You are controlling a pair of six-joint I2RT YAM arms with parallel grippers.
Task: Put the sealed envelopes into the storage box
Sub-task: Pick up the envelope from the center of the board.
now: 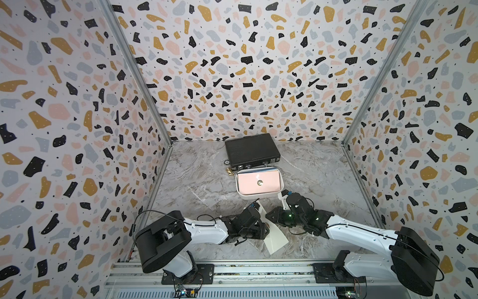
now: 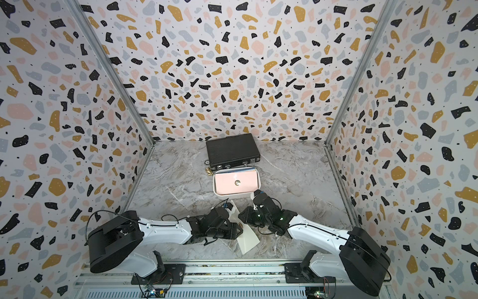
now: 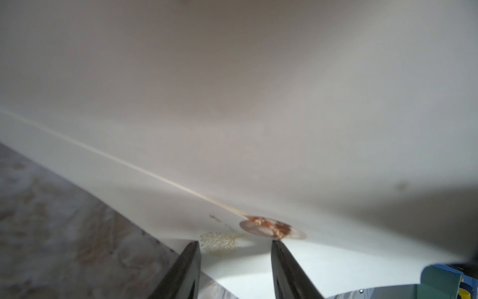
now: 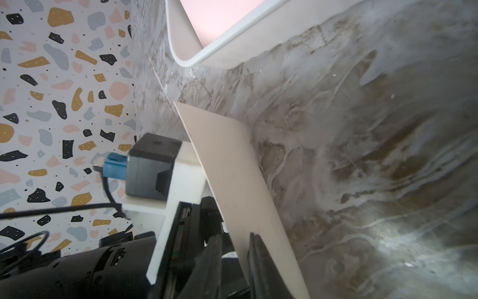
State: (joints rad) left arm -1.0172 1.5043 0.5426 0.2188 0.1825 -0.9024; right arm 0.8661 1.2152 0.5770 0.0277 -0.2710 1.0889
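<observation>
Cream envelope [image 1: 274,239] is tilted up on edge between the two arms, at the near side of the desk [image 1: 201,186]. Cannot tell whether its lower corner touches the desk. Storage box [image 1: 258,196] sits just beyond, with a pink envelope [image 1: 258,182] topmost inside.

Right gripper [image 4: 236,240]: jaws narrow, pinching the cream envelope's edge.

Left gripper [image 3: 235,243]: jaws half-wide, tips at the sealed face beside the round sticker [image 3: 271,227], apparently gripping nothing.

Judgement: the step is the right arm's carry to the box.
- Back the left off first so it doesn't drag the paper.
- Lift clear of the desk.
- Level the envelope, long side along the box's long side.
- Lower below the rim, then release.

The paper bows, so a sagging corner may catch the rim.
</observation>
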